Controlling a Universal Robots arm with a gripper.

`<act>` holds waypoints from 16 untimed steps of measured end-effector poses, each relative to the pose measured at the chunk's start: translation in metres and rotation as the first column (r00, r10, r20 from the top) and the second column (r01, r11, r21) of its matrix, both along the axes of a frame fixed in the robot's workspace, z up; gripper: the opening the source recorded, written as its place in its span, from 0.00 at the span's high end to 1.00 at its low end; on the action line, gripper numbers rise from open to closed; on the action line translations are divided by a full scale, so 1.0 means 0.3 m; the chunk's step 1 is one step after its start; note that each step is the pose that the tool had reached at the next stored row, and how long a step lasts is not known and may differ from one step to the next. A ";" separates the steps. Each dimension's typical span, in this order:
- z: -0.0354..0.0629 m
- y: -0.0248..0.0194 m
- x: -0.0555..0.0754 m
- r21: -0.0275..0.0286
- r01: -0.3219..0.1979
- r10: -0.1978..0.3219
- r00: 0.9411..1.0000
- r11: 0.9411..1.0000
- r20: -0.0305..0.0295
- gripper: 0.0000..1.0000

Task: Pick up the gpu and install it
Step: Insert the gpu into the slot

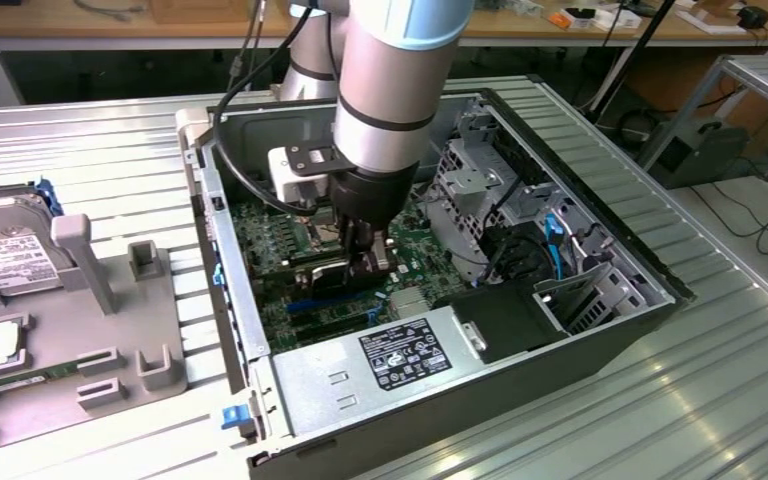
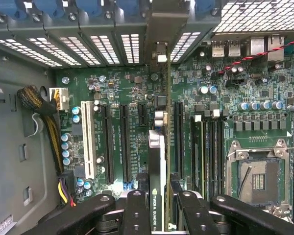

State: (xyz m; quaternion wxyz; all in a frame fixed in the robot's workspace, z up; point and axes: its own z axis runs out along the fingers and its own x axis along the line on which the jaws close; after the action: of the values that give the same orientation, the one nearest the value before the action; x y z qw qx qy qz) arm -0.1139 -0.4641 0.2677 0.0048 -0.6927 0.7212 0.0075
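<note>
Exterior view: the gripper (image 1: 368,262) is lowered inside the open computer case (image 1: 624,300), above the motherboard (image 1: 418,245), with the gpu (image 1: 331,268) clamped edge-on between its partly closed jaws. Wrist view: the gpu (image 2: 157,181) is held upright between the fingers (image 2: 137,213), over the motherboard's (image 2: 245,122) expansion slots (image 2: 124,142).
</note>
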 end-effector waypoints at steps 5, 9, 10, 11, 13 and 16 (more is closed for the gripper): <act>-0.004 0.000 -0.001 0.000 0.000 0.000 1.000 1.000 0.000 0.73; -0.004 0.002 -0.004 0.000 0.000 0.000 1.000 1.000 0.000 0.73; -0.004 0.003 -0.007 0.000 0.000 0.000 1.000 1.000 0.000 0.73; -0.004 0.003 -0.007 0.000 0.000 0.000 1.000 1.000 0.000 0.73; -0.004 0.003 -0.007 0.000 0.000 0.000 1.000 1.000 0.000 0.73; -0.004 0.003 -0.008 0.000 0.000 0.000 1.000 1.000 0.000 0.73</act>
State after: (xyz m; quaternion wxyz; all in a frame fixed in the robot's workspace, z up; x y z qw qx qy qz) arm -0.1162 -0.4631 0.2665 0.0049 -0.6927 0.7212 0.0075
